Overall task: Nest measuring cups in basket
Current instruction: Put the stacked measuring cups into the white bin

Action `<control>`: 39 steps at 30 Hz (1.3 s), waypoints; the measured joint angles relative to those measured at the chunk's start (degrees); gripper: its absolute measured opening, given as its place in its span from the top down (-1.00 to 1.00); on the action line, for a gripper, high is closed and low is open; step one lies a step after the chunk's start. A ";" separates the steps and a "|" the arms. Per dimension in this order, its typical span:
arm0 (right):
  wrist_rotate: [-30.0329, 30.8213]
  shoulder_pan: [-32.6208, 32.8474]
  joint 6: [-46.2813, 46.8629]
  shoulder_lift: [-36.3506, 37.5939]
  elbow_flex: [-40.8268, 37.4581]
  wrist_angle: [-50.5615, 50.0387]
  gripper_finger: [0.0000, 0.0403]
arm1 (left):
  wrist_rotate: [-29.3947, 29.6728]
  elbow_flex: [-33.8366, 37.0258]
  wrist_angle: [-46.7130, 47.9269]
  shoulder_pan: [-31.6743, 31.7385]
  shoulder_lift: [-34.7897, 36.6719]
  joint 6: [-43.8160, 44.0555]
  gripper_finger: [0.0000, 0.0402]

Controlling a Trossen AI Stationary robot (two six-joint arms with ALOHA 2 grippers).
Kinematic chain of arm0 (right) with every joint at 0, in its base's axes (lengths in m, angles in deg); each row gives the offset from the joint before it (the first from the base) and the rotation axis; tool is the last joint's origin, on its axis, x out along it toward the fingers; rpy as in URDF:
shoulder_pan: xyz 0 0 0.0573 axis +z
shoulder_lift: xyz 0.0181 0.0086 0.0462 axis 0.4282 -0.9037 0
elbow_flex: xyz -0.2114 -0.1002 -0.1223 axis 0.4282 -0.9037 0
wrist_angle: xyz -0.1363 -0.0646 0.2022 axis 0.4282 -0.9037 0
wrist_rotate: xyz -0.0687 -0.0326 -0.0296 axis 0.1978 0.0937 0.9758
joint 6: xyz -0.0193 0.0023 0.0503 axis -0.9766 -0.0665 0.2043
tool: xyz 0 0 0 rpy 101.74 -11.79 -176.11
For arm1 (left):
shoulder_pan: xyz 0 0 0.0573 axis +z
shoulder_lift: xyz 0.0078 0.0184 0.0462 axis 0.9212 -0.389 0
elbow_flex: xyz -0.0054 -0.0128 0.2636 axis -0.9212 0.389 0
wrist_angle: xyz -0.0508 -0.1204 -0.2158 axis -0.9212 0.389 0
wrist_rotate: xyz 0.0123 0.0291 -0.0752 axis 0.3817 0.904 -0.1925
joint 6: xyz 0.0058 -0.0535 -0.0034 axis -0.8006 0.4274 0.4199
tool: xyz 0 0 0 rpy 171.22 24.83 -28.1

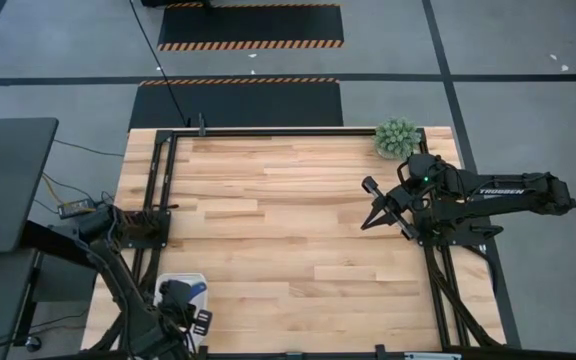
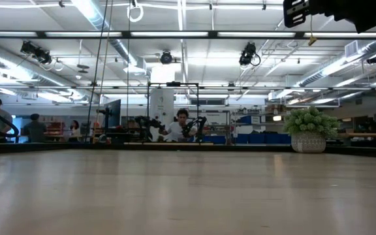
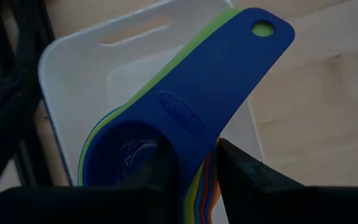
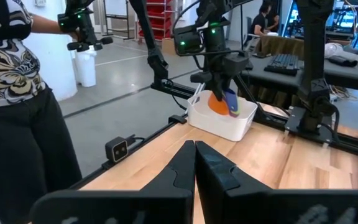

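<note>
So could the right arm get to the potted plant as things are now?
Probably yes. The potted plant sits at the table's far right corner, close beside the right gripper, whose fingers are shut, and bare wood lies between them. The left gripper is far off, holding the cups over the basket.

Dark arms, white TROSSEN lettering

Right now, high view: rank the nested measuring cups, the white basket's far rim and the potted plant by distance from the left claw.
1. Nested measuring cups: clamped in the left claw, over the basket.
2. White basket: directly beneath, near-left table corner.
3. Potted plant: far-right corner, by the waiting right claw.
</note>
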 joint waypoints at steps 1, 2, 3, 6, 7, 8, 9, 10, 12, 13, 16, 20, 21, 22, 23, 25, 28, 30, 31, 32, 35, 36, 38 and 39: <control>-0.02 0.01 0.05 0.01 0.00 0.00 0.91 | -0.22 0.00 0.54 0.19 -0.02 0.00 0.53; -0.01 0.00 0.28 0.00 0.00 0.00 0.91 | -0.33 0.00 0.95 0.37 -0.02 -0.04 0.53; 0.00 0.00 0.46 0.01 0.00 0.00 0.91 | -0.37 0.00 1.19 0.54 -0.02 -0.03 0.53; -0.02 0.02 0.48 0.01 0.00 0.00 0.91 | -0.35 0.00 1.38 0.71 -0.01 -0.03 0.53; -0.01 0.00 0.62 0.01 0.00 0.00 0.91 | -0.37 0.00 1.30 0.78 -0.02 -0.01 0.53; 0.00 0.00 0.61 0.01 0.00 0.00 0.91 | -0.67 0.00 1.15 0.92 -0.02 0.01 0.53; 0.00 0.00 0.63 0.01 0.00 0.00 0.91 | -1.15 0.00 1.03 1.01 -0.01 0.04 0.53; -0.02 0.00 0.61 0.01 0.00 0.00 0.91 | -1.24 0.00 1.06 1.01 0.00 0.04 0.53; -0.01 0.00 0.63 0.01 0.00 0.00 0.91 | -1.29 0.00 1.09 0.99 0.01 0.13 0.53; -0.01 0.00 0.62 0.01 0.00 0.00 0.91 | -1.36 0.00 1.13 0.99 -0.02 0.21 0.53; -0.02 0.00 0.61 0.01 0.00 0.00 0.91 | -1.85 0.00 1.16 1.02 -0.01 0.55 0.53; -0.02 0.01 0.63 0.00 0.00 0.00 0.91 | -2.38 0.00 0.74 1.60 -1.47 1.11 0.53; -0.02 0.02 0.65 0.00 0.00 0.00 0.91 | -2.94 0.00 0.72 1.75 -1.96 1.19 0.53; -0.02 0.00 0.86 0.00 0.00 0.01 0.91 | -3.51 0.00 0.59 1.84 -2.58 1.27 0.53; -0.02 0.01 1.45 -0.01 0.00 0.14 0.91 | -4.01 0.00 0.18 1.97 -3.19 1.35 0.53; -0.02 0.02 2.64 0.00 0.00 0.92 0.91 | -4.84 0.04 -0.98 1.86 -4.01 1.51 0.53; -0.02 0.00 4.49 -0.01 0.00 1.73 0.91 | -4.83 0.04 -1.65 1.78 -4.47 1.57 0.53; -0.02 0.02 5.33 0.01 0.00 2.25 0.91 | -5.28 0.04 -1.65 1.82 -4.56 1.71 0.53; -0.02 0.01 5.91 -0.01 0.00 2.46 0.91 | -5.45 0.04 -1.42 2.02 -4.54 1.77 0.53; -0.02 0.00 6.37 -0.01 0.00 2.63 0.91 | -5.50 0.04 -1.21 2.20 -4.54 1.77 0.53; -0.02 0.00 6.66 0.01 0.00 3.08 0.91 | -5.42 0.04 -0.91 2.30 -4.54 1.81 0.53; -0.02 0.00 6.67 0.00 0.00 3.06 0.91 | -5.39 0.05 -0.75 2.30 -4.54 1.84 0.53; -0.02 0.00 6.67 -0.01 0.00 3.06 0.91 | -5.47 0.20 -0.93 2.28 -4.54 1.88 0.53; -0.04 0.00 6.67 -0.01 0.00 3.06 0.91 | -5.60 0.24 -0.84 2.27 -4.54 1.86 0.53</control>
